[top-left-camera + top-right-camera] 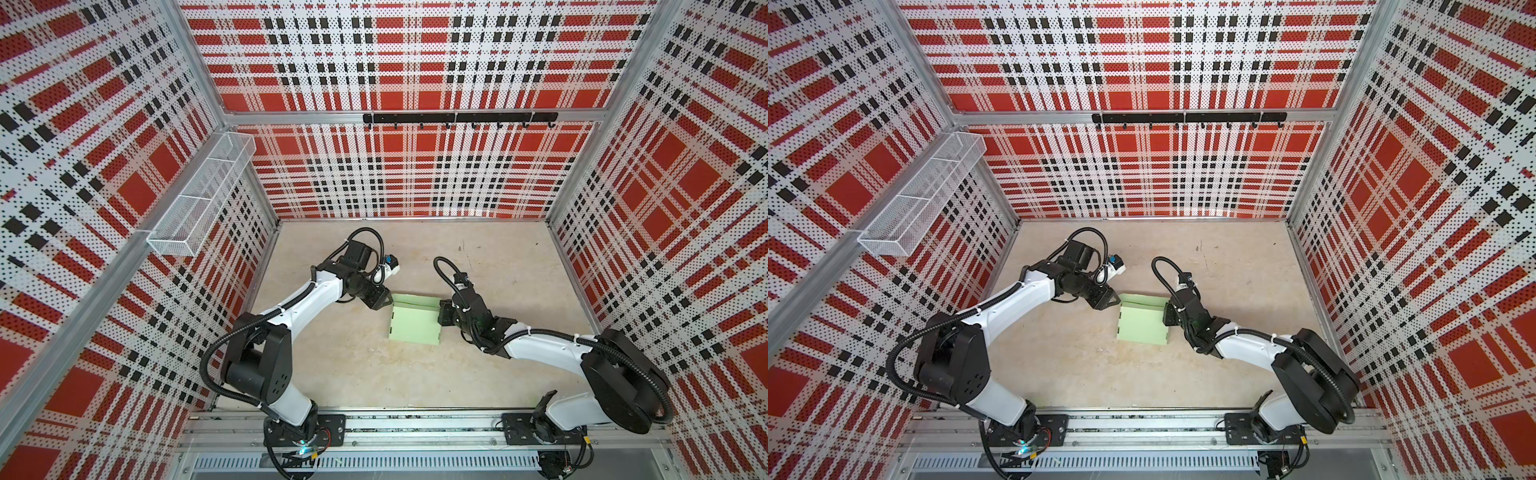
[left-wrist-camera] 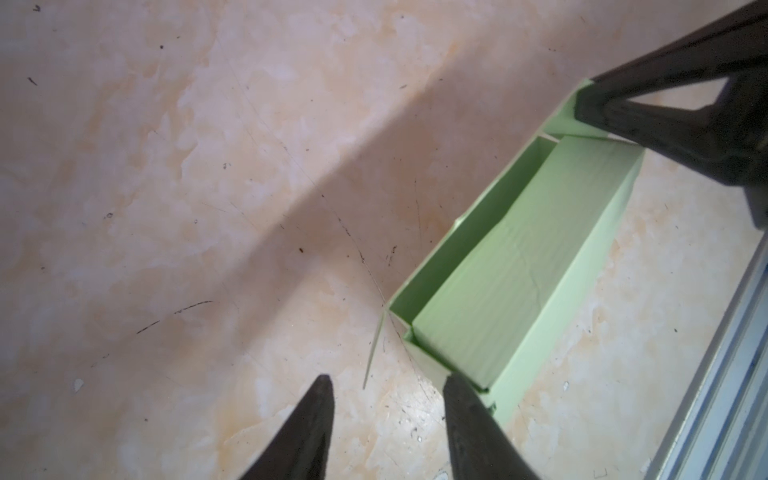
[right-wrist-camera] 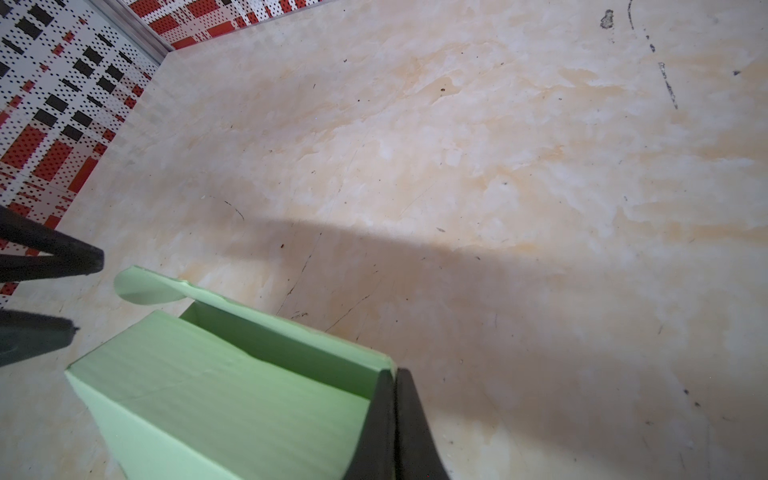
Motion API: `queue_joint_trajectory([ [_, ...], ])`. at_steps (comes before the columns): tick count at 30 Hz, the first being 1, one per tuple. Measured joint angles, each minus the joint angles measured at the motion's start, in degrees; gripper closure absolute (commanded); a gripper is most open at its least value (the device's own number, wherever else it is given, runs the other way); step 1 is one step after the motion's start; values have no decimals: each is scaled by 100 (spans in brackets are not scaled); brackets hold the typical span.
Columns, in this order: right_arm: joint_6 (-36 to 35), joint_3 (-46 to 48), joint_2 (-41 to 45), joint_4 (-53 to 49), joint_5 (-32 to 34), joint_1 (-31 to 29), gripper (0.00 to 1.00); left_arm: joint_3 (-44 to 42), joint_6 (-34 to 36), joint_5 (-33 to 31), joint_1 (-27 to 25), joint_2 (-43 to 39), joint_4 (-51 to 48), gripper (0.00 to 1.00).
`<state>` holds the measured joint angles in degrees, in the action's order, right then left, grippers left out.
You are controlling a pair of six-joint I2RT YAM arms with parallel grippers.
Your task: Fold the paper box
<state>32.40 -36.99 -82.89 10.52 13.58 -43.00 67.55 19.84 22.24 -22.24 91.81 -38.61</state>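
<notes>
The pale mint-green paper box (image 1: 415, 326) (image 1: 1142, 326) lies mid-table, partly folded, with raised walls and a panel leaning over its hollow. My left gripper (image 1: 388, 300) (image 1: 1115, 300) stands open at the box's far left corner. In the left wrist view a thin side flap (image 2: 372, 353) stands edge-on just ahead of the gap of the left gripper (image 2: 386, 378), beside the box (image 2: 519, 266). My right gripper (image 1: 441, 311) (image 1: 1168, 312) is at the far right corner. The right wrist view shows it (image 3: 394, 372) shut on the end of the box's wall (image 3: 291, 345).
A white wire basket (image 1: 203, 191) hangs on the left wall and a black hook rail (image 1: 457, 118) on the back wall. The arms' metal base rail (image 1: 415, 424) runs along the front edge. Plaid perforated walls close in three sides of the beige table (image 1: 498, 257).
</notes>
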Motion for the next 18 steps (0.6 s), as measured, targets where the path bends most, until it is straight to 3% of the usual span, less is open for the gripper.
queue_joint_trajectory([
  [6,-2,0,0,2,9,-4,100,0,-9,-90,-46,153,98,64],
  [18,0,2,2,-7,114,-13,100,28,-31,-111,-197,343,96,93],
])
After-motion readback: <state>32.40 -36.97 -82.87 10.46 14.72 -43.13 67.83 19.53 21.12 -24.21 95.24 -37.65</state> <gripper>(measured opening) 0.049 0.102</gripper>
